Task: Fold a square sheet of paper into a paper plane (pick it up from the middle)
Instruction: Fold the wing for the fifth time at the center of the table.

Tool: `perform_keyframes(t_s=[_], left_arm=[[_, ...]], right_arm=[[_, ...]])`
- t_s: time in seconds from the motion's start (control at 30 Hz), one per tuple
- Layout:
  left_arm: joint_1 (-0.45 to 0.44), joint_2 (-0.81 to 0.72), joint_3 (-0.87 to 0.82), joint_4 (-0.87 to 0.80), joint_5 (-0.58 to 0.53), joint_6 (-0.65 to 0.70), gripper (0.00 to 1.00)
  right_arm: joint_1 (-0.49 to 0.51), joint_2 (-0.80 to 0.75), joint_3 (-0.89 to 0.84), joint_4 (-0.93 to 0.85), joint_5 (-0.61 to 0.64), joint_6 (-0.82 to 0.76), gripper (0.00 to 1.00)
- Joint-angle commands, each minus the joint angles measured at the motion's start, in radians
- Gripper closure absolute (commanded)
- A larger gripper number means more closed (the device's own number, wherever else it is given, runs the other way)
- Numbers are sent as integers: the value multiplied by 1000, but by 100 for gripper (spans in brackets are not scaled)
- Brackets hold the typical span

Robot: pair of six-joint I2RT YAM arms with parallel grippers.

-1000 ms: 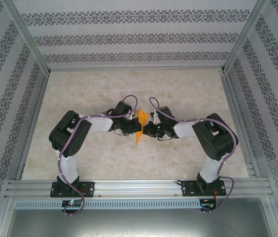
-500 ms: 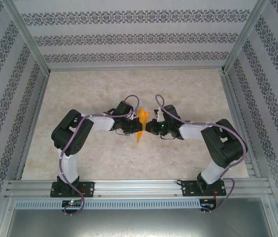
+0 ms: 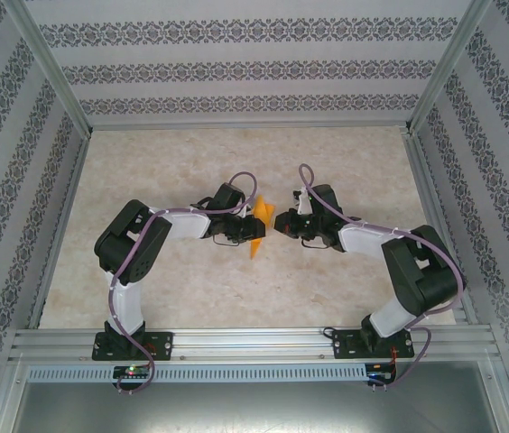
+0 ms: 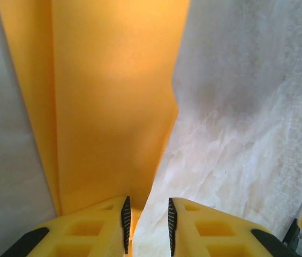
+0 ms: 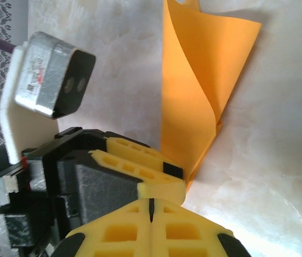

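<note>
Two grippers, one creased sheet between them

On the left, we see the left gripper (image 4: 146,227) with its jaws parted by a narrow slot. The orange sheet of paper (image 4: 108,107), creased lengthwise, lies on the table (image 3: 345,153). Its lower tip runs into that slot along one pad, with bare gap beside it. Further right, the right gripper (image 5: 151,206) has its fingers pressed together on nothing, just beside the sheet.
</note>
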Motion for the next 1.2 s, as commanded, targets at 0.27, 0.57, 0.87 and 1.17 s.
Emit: perform_keyframes(t_s=[0.27, 0.57, 0.87, 1.17], left_arm=[[-10, -22, -40, 9, -50, 57, 74], [-9, -36, -46, -15, -73, 92, 83], [-9, -52, -35, -34, -67, 115, 83], [-9, -60, -22, -46, -44, 138, 83]], right_arm=[[-16, 144, 101, 5, -54, -20, 96], [-7, 244, 172, 37, -90, 1, 97], [16, 339, 234, 57, -93, 10, 98], [22, 388, 270, 1, -55, -29, 99]])
